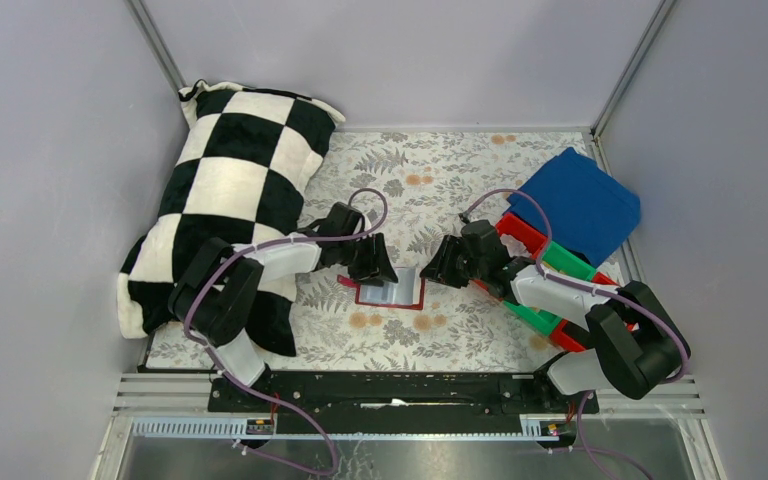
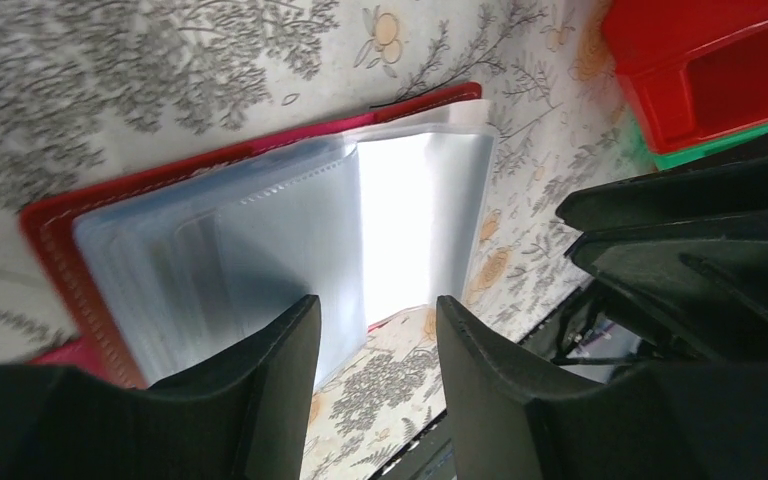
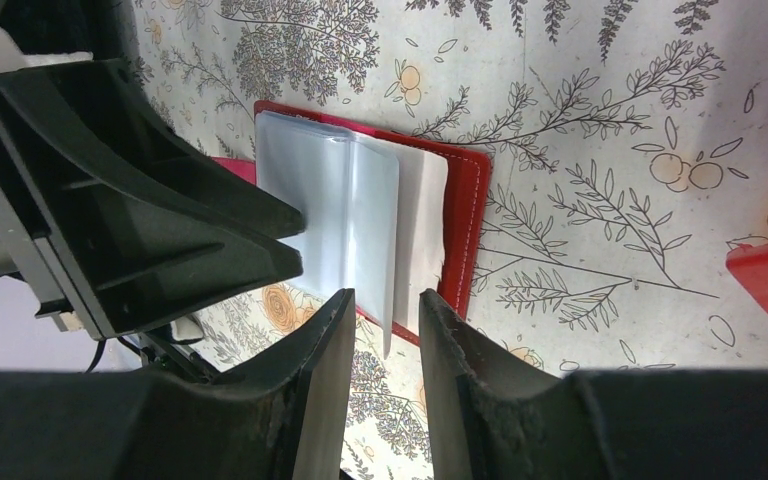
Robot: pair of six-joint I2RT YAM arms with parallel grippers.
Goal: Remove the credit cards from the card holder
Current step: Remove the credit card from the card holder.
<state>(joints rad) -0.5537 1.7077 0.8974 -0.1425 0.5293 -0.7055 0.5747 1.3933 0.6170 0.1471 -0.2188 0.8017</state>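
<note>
While the card holder [image 1: 391,290] lies open on the tabletop [image 1: 440,180], long axis left-right, tab [image 1: 346,282] leftward, your left fingers [image 2: 260,400] stand apart by its sleeves [image 2: 290,240]; your right fingers [image 3: 310,400], narrowly parted, straddle one sleeve's edge

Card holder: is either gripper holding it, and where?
Neither: right gripper, open, straddles the edge of a clear sleeve; left gripper open over the card holder.

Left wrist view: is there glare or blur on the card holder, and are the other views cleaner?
Left wrist: blown-out white glare on the clear sleeves of the card holder, with smear at its left edge. Right wrist: evenly lit and sharp. Top external: sharp, but the card holder is small.
</note>
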